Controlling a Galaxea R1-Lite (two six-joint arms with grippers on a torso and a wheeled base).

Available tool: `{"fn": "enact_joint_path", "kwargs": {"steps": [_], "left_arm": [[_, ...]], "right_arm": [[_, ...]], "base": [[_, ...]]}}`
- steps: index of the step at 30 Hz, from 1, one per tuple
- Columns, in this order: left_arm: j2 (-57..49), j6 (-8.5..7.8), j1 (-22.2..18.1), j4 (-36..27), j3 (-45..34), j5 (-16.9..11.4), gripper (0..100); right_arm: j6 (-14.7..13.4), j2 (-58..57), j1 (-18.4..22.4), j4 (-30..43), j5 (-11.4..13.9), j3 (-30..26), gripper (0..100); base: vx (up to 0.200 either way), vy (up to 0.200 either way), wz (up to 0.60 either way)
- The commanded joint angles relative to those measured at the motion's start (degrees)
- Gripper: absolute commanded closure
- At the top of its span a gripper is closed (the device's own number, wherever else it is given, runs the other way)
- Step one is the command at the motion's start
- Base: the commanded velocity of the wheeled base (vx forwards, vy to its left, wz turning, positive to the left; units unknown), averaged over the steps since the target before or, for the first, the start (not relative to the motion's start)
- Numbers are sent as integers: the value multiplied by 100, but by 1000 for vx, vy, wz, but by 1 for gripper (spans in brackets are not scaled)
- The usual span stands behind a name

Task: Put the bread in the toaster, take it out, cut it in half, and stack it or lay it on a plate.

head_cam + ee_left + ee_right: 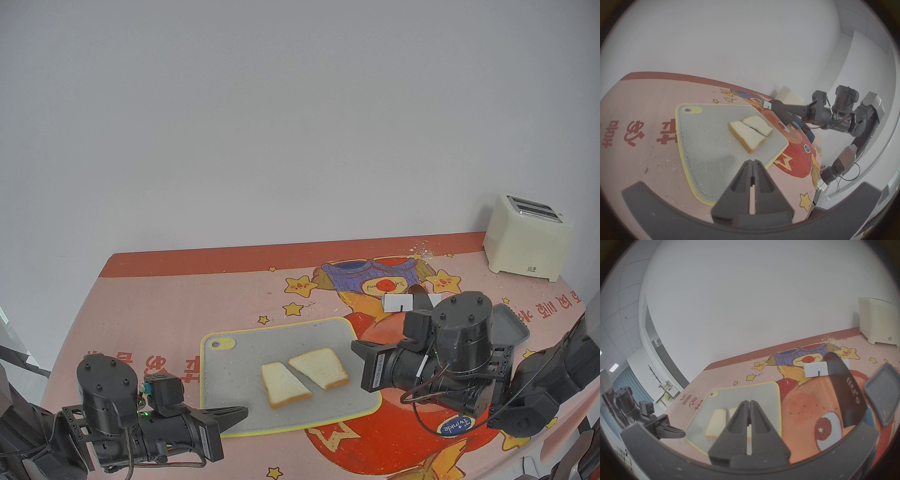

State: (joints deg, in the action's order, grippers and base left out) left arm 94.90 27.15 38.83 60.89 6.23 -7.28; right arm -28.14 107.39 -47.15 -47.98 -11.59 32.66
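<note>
Left claw (pixel 752 162) and right claw (pixel 749 403) pressed together; right wrist view adds knife (pixel 845 390) beside plate (pixel 881 390).

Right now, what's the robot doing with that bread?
The bread is already cut: two halves lie side by side on the grey cutting board. Neither gripper holds anything. The left gripper is shut at the board's near edge, the right gripper shut by its right edge. The grey plate by the right arm has no bread yet, and the toaster stands at the table's far right corner.
</note>
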Motion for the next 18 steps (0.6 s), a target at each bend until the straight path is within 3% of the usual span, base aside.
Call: {"fn": "enact_joint_path", "kwargs": {"steps": [1,18], "left_arm": [[55,1,2,-51,194,69,100],[977,-8,2,-341,880,315,100]], "right_arm": [[1,116,-48,35,-10,-49,100],[-43,573,-171,35,-607,144,100]], "base": [[0,0,0],[0,0,0]]}}
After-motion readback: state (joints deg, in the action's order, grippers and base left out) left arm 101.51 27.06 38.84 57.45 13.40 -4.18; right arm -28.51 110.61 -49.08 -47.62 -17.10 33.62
